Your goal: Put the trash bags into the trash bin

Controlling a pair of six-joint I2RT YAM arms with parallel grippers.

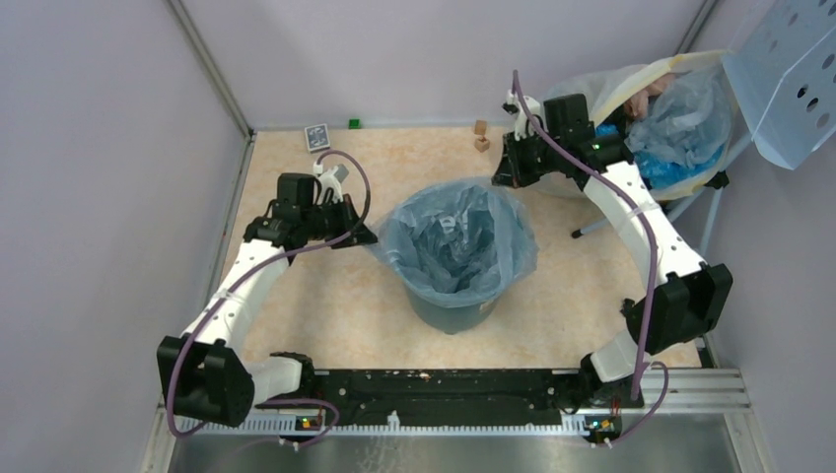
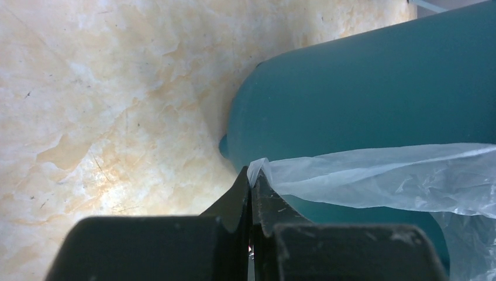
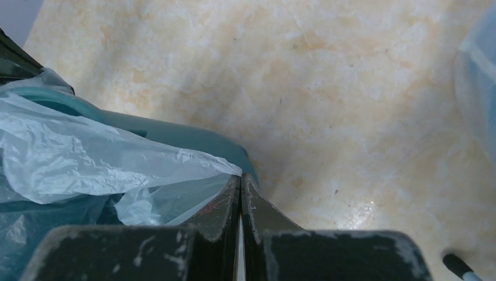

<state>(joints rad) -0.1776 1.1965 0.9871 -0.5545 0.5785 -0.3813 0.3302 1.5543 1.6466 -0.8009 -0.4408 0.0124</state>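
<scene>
The dark-teal trash bin [image 1: 449,313] stands upright mid-table. The pale-blue trash bag [image 1: 458,236] lines it, its mouth spread wide over the rim. My left gripper [image 1: 365,236] is at the bin's left side, shut on the bag's edge. The left wrist view shows its jaws [image 2: 251,178] pinching a corner of the bag [image 2: 398,175] pulled out away from the bin wall [image 2: 362,76]. My right gripper [image 1: 501,180] is at the bin's far right rim. In the right wrist view its jaws [image 3: 240,180] are closed with the bag's edge [image 3: 76,158] caught at the tips, above the bin [image 3: 193,137].
A big yellowish sack [image 1: 680,118] stuffed with bags sits at the back right, behind my right arm. Two small wooden blocks [image 1: 481,135], a green block [image 1: 354,123] and a card box [image 1: 316,136] lie along the back wall. A perforated panel [image 1: 789,79] hangs at the right.
</scene>
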